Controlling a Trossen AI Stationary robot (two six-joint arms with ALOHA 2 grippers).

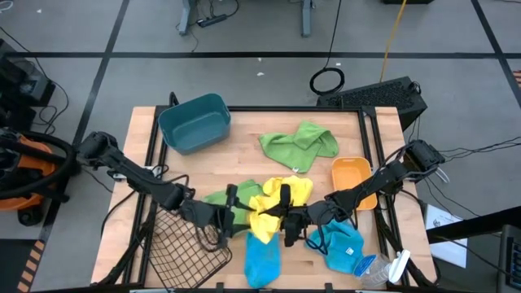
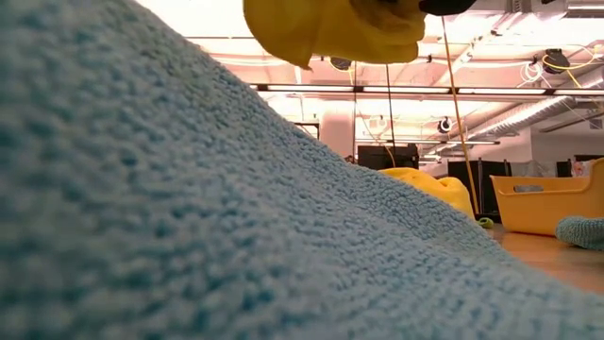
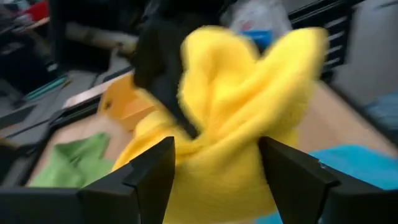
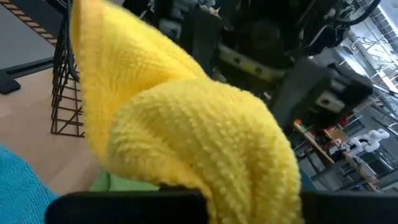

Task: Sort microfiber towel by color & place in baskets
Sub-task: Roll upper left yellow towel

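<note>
The right claw [image 1: 285, 218] is clenched on a yellow towel [image 1: 273, 199], lifted above the middle of the bench [image 1: 244, 142] (a blue towel [image 1: 262, 259] lies just beneath). The left claw [image 1: 230, 213] hovers released beside it, near the wire basket [image 1: 183, 248].

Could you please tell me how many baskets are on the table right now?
3: a teal bin at the far left, an orange tub by the right edge, and a wire basket at the near left.
</note>
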